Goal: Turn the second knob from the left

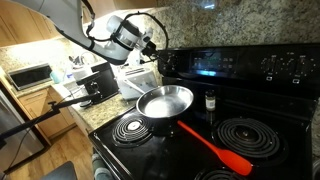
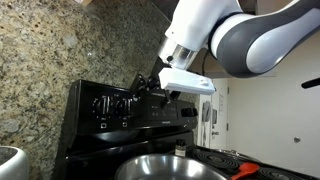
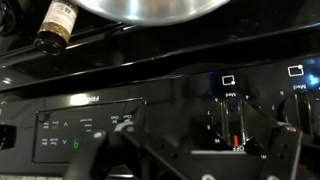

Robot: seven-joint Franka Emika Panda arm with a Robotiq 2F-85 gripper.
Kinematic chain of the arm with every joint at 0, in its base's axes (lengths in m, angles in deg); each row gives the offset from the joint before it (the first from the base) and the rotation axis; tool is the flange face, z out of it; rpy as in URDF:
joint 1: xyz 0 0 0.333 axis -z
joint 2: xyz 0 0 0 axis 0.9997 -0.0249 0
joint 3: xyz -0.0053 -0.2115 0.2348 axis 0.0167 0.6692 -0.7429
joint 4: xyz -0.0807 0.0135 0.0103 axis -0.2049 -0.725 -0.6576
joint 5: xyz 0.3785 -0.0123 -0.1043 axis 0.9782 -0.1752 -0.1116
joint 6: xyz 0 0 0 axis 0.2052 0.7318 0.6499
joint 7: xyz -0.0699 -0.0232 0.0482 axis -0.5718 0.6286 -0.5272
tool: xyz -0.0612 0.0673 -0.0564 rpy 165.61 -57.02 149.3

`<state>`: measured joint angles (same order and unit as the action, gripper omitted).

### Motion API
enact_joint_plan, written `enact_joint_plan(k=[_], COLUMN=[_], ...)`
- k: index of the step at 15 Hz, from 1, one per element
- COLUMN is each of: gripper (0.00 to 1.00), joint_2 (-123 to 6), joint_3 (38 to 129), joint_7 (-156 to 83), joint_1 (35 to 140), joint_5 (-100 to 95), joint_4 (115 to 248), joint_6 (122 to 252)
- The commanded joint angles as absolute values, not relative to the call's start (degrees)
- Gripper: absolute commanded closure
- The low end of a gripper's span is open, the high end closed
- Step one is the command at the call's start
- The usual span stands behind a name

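The black stove's back panel [image 3: 170, 95] carries round knobs. In the wrist view, which stands upside down, the second knob from the left [image 3: 232, 115] sits in the middle, its red mark pointing to the bottom of the picture, and the leftmost knob [image 3: 302, 112] is at the right edge. My gripper [image 3: 205, 160] is open. Its dark fingers spread on either side just in front of the second knob, and I cannot tell if they touch it. In an exterior view the gripper [image 2: 146, 86] hovers close to the two knobs [image 2: 122, 100]. It also shows in an exterior view [image 1: 152, 45] at the panel's left end.
A steel pan [image 1: 165, 100] sits on the cooktop in front of the panel. A red spatula [image 1: 215, 150] lies beside it. A small spice bottle [image 1: 210, 100] stands near the panel. The oven display [image 3: 75, 140] is next to the knob. A granite wall [image 2: 40, 60] is behind.
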<state>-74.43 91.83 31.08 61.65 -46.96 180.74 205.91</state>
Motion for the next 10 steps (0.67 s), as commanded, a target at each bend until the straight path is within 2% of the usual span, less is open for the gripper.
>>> enact_joint_plan(k=[1, 10], gripper=[0.00, 0.00], joint_2=[-73.9, -76.3], joint_3=[89.4, 88.2], joint_7=[32.1, 30.7], joint_1=[63.7, 64.5], joint_5=[-48.0, -49.6], joint_4=[181.2, 177.2], joint_6=[205.7, 206.2])
